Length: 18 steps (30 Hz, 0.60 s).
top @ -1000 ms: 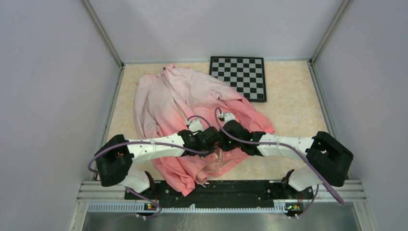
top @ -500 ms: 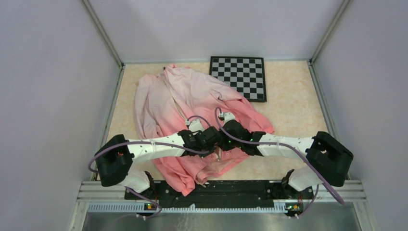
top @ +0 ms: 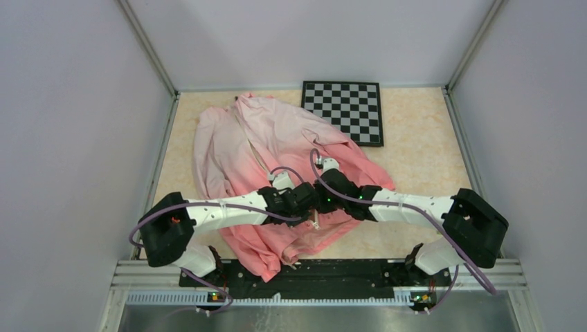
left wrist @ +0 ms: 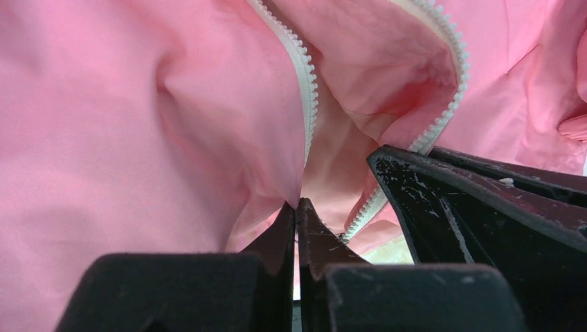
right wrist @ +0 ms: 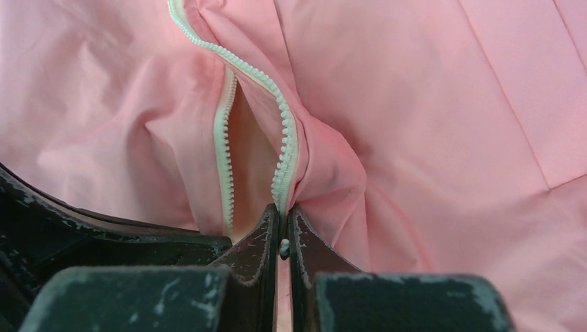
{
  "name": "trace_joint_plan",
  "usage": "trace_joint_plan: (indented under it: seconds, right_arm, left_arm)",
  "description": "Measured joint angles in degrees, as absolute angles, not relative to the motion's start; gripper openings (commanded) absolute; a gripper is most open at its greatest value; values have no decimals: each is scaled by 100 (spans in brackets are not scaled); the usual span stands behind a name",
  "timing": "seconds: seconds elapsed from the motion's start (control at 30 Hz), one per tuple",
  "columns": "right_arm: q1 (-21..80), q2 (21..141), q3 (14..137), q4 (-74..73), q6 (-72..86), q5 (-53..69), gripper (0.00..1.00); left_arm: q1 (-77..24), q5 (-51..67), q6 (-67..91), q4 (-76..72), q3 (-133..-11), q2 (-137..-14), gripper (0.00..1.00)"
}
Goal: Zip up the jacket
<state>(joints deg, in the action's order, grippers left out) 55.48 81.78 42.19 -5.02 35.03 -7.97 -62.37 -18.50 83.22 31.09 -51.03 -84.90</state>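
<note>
The jacket (top: 277, 138) lies crumpled on the table, pale pink at the far end and coral near me, with its white zipper open. My left gripper (top: 309, 204) is shut on the jacket's left front edge (left wrist: 263, 159) beside its zipper track (left wrist: 304, 76). My right gripper (top: 320, 202) is shut on the right front edge, pinching the white zipper track (right wrist: 284, 152) at its lower end. The two grippers meet tip to tip over the coral hem. In the left wrist view the right gripper's black fingers (left wrist: 477, 200) show at the right.
A black and white checkerboard (top: 346, 111) lies at the back, its near left corner touching the jacket. Metal rails and grey walls bound the table on the left (top: 160, 159), right (top: 460, 145) and back.
The right arm has shifted slightly away from me. The jacket hardly moved.
</note>
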Motion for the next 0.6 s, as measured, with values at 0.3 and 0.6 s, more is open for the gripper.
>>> trace_joint_plan:
  seconds: [0.3,0.6]
  right_arm:
    - [5548,8248,4375,-683,3516,-854,0]
    - [5548,8329,4628,-729,3310,-738,0]
  left_arm:
    - [-6237,-1846,8034,3096,-5177,-8493,0]
    - [-6248,-1728,7295,2801,-5177,-8493,0]
